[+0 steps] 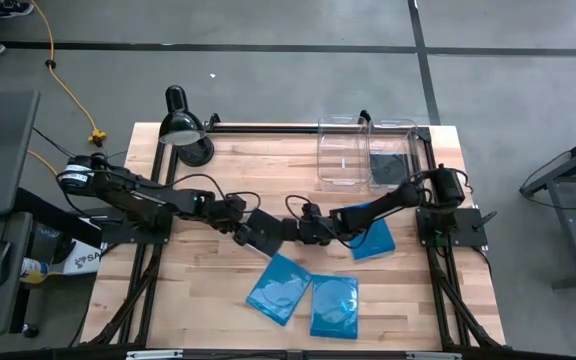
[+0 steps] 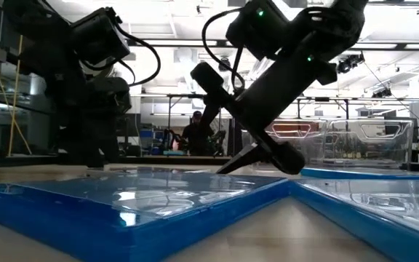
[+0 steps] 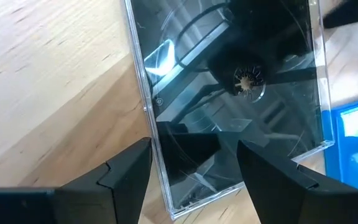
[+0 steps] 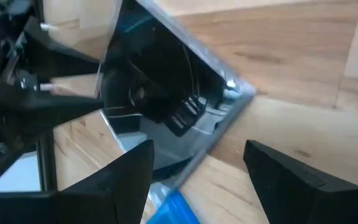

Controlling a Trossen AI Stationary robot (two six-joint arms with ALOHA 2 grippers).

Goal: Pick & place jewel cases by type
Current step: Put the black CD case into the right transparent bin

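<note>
Pick step: both grippers flank the glossy black square plastic jewel case [image 1: 265, 231] lying mid-table, left gripper [image 3: 194, 171] fingers apart straddling its edge, right gripper [image 4: 197, 171] also spread just beside its corner, contact unclear; next: close and lift.

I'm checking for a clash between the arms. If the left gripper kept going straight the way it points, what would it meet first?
Most likely the black jewel case lying on the table: the open left gripper points right at it. The right gripper comes beyond that, though depth is hard to judge.
</note>
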